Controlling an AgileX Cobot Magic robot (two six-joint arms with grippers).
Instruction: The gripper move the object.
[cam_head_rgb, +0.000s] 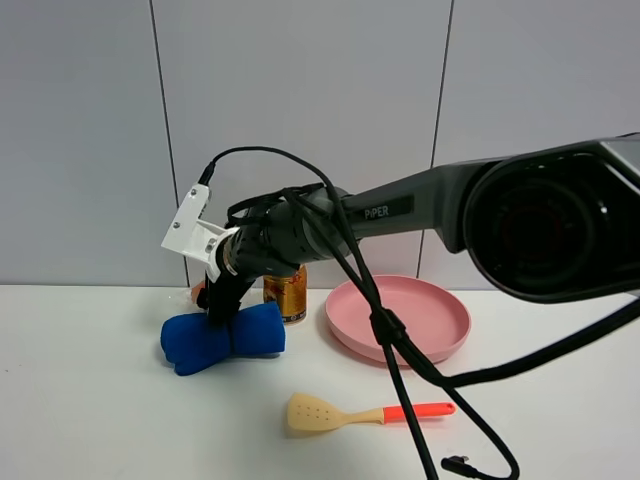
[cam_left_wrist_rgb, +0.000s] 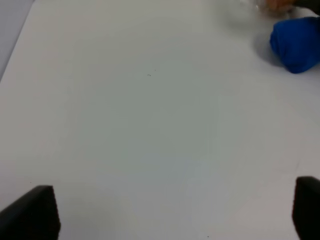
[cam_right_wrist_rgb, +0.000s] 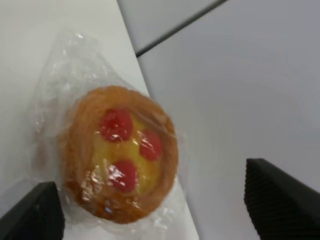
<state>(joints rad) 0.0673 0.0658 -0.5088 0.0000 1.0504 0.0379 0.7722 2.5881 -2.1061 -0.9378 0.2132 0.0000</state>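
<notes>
The object is a round golden-brown muffin (cam_right_wrist_rgb: 120, 152) with red spots, wrapped in clear crinkly plastic. It lies on the white table by the back wall. In the exterior high view only a small orange edge of it (cam_head_rgb: 197, 292) shows, behind the blue cloth. My right gripper (cam_head_rgb: 215, 298) has reached across to the left and hangs just over the muffin. In the right wrist view the right gripper (cam_right_wrist_rgb: 155, 205) is open, with its jaws on either side of the muffin and not closed on it. My left gripper (cam_left_wrist_rgb: 175, 210) is open and empty over bare table.
A rolled blue cloth (cam_head_rgb: 225, 340) lies just in front of the muffin and also shows in the left wrist view (cam_left_wrist_rgb: 297, 44). A gold can (cam_head_rgb: 287, 290) stands to its right, then a pink plate (cam_head_rgb: 440, 345). A spatula (cam_head_rgb: 360, 412) lies in front, and a black cable (cam_head_rgb: 420, 420) hangs from my right arm.
</notes>
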